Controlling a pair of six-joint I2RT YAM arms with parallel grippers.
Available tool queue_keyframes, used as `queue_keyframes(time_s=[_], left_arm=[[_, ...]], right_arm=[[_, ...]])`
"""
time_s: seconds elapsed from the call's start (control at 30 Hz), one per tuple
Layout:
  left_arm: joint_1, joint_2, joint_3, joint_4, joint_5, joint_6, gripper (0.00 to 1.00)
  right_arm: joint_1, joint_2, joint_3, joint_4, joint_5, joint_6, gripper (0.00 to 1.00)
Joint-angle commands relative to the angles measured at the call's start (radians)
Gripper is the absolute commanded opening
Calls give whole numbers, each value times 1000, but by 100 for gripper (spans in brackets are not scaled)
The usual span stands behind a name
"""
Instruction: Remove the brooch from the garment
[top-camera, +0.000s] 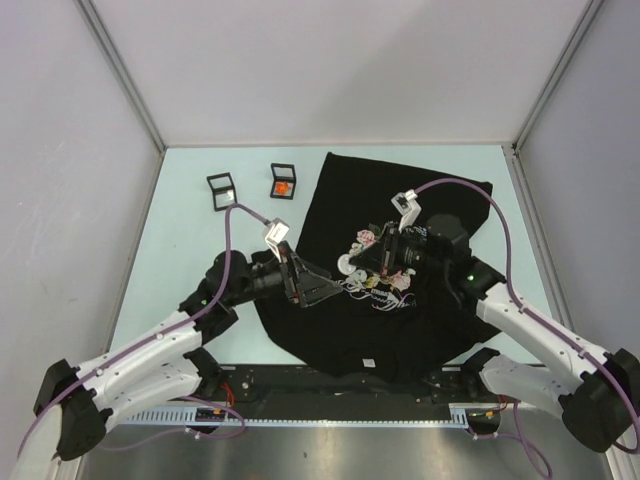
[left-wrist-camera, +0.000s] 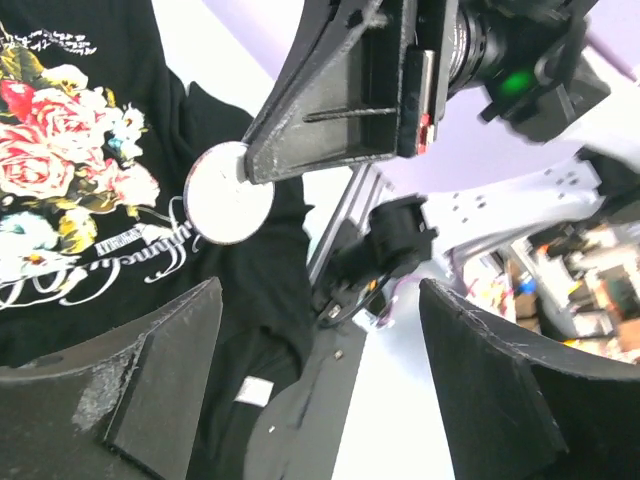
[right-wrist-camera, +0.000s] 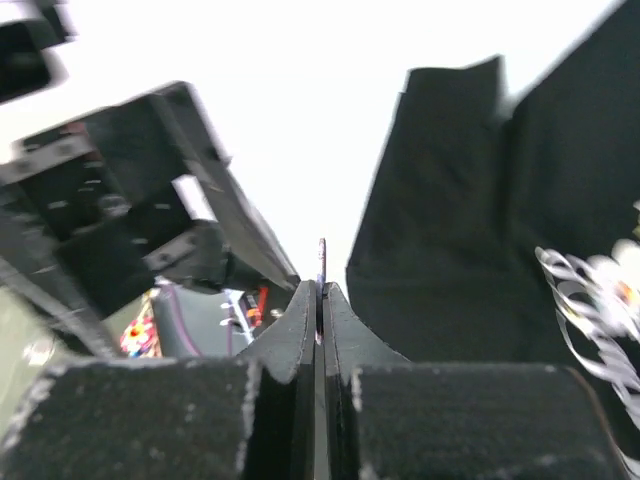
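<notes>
The garment (top-camera: 400, 195), a black T-shirt with a rose print and white lettering, lies spread on the table; its print (left-wrist-camera: 55, 150) fills the left of the left wrist view. The brooch (left-wrist-camera: 228, 192) is a flat white round disc. My right gripper (top-camera: 355, 264) is shut on the disc's edge high above the print. In the right wrist view the brooch (right-wrist-camera: 321, 258) stands edge-on between the closed fingertips (right-wrist-camera: 300, 310), with the white table behind. My left gripper (top-camera: 322, 288) stands wide open close beside it with nothing between its fingers (left-wrist-camera: 150, 390).
Two small black-framed boxes stand at the back left of the table, one (top-camera: 222, 188) open and one (top-camera: 284, 181) holding something orange. A metal rail (top-camera: 330, 410) runs along the near edge. Purple cables loop over both arms.
</notes>
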Motion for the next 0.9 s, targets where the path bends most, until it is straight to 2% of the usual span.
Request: queue_keyframes(time_s=[0.0,0.07,0.17,0.27,0.37,0.47,0.53,0.57,0.8,0.87], left_arm=[[15,-6,-40,154,-48,-111,80],[35,-19,-55,151,-53,-141,70],[55,-64,-104,208,-86,-193,63],[72,-62,-127,208,-91,-233,61],[95,-33,-144,271,-31,-272,62],[101,4,-190,473,19,-322,62],[103,30,-207,551,30,-351,56],[103,37,-210,562,33,-359,49],[104,76,-216,636,58,-385,37],[104,83,-207,639,64,-382,29]], right_arm=[[22,45,16,263,-153,20,0],[26,45,14,266,-140,23,0],[30,43,7,274,-138,34,0],[31,39,-10,301,-152,56,0],[36,37,-33,357,-181,77,0],[37,36,-42,357,-184,74,0],[37,30,-47,358,-181,77,0],[36,27,-48,361,-181,79,0],[33,31,-58,386,-198,100,0],[34,33,-62,390,-201,105,0]])
